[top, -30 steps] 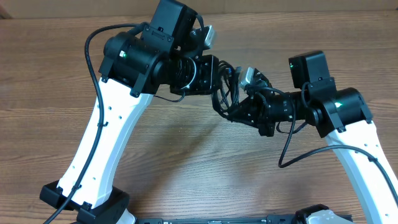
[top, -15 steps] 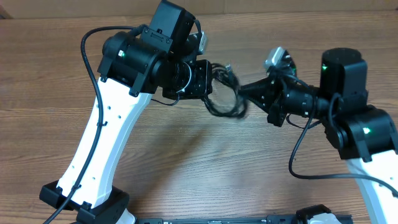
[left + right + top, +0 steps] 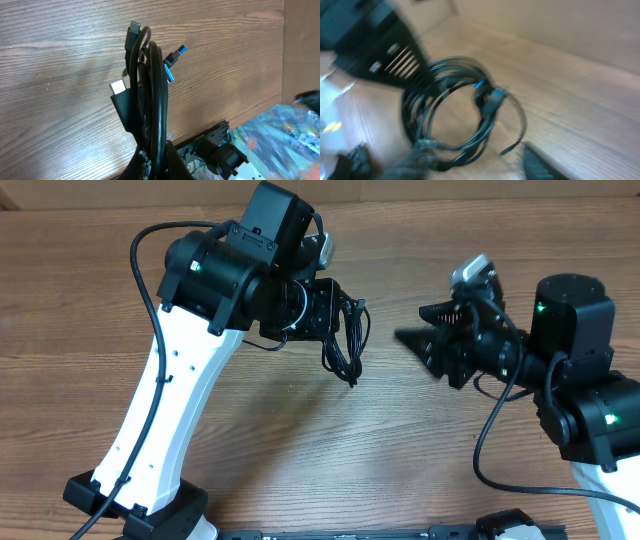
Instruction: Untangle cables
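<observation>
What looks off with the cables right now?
Nothing looks damaged. The cables hang as one looped bundle from the left gripper, off the table, with a blue-tipped plug poking out sideways. The right gripper is open, empty and apart from them. The right wrist view is blurred.

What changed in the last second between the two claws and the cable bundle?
The right claw let go of the cables and drew back to the right; it is now open and empty. The cables, earlier stretched between both claws, hang in a loose loop. The left claw stayed put, still shut on them.
</observation>
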Controlling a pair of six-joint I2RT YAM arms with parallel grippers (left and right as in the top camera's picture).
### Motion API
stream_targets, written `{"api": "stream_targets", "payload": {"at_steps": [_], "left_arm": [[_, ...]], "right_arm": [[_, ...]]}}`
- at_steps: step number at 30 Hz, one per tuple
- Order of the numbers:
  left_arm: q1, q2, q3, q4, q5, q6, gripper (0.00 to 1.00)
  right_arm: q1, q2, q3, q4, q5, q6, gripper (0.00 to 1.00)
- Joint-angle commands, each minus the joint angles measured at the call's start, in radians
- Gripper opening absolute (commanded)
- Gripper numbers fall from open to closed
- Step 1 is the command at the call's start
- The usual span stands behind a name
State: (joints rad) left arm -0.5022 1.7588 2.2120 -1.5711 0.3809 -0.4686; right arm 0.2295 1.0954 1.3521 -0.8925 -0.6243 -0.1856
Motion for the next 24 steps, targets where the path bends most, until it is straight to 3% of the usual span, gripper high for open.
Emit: {"api": "stream_targets", "payload": {"at_steps": [1,7,12,22,23,24], "left_arm": [[0.001,-0.019,0.004,0.018,0.005,0.019,0.04],[0.016,-0.019,0.004,0.089,0.041,-0.008,0.04],[0.048,-0.019,0.004,0.15,0.151,-0.063,0.04],[0.051,-0.019,0.004,0.187,0.267,-0.064,0.04],[0.051,-0.019,0.004,0.19,0.266,-0.063,0.04],[0.051,-0.019,0.004,0.194,0.266,-0.063,0.04]], "right_arm": [[-0.001,0.004,0.015,-0.068,-0.164,-0.162,0.76],[0.0,0.042,0.015,-0.167,-0.209,-0.27,0.76],[0.006,0.084,0.015,-0.175,-0.277,-0.32,0.75],[0.058,0.192,0.015,-0.153,-0.28,-0.347,0.72],[0.063,0.201,0.015,-0.15,-0.283,-0.347,0.71],[0.069,0.209,0.015,-0.149,-0.285,-0.348,0.55]]}}
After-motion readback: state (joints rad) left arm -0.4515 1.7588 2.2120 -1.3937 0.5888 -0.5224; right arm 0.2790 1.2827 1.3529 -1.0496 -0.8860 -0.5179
